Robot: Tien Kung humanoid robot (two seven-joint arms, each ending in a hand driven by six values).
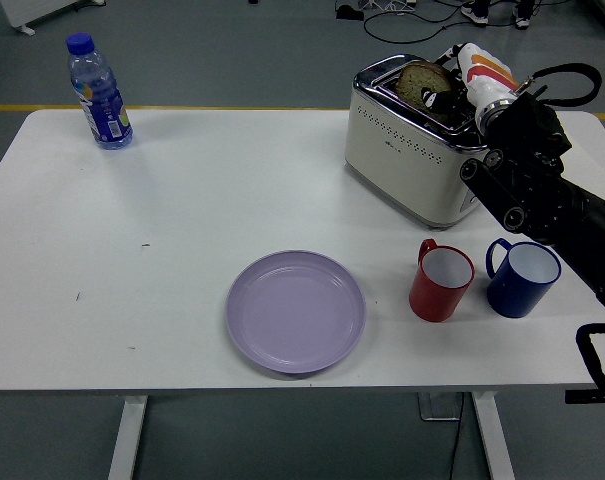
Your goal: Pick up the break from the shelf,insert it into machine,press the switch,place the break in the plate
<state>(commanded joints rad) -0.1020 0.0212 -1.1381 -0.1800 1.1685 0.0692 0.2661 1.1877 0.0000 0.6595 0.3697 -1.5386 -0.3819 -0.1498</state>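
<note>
The white table carries a toaster at its far right part. A slice of bread stands upright in the toaster's slot, and its upper half rises above the top of the toaster. The bread is brown with a darker crust.

The right arm comes in from the right edge and reaches over the table to the toaster. The right hand is at the top of the toaster, just beside the bread on its right. It has a white and orange cover, and its dark fingers touch the right edge of the slice. The fingers seem to be closed on the bread, but the grip is small in the picture and partly hidden by the hand itself.

A purple plate lies near the front edge of the table, in the middle, well apart from the toaster. It is bare. To the right of the plate stands a red mug, and just beside it a blue mug; the arm passes above and behind them. A water bottle with a blue cap stands at the far left corner of the table.
</note>
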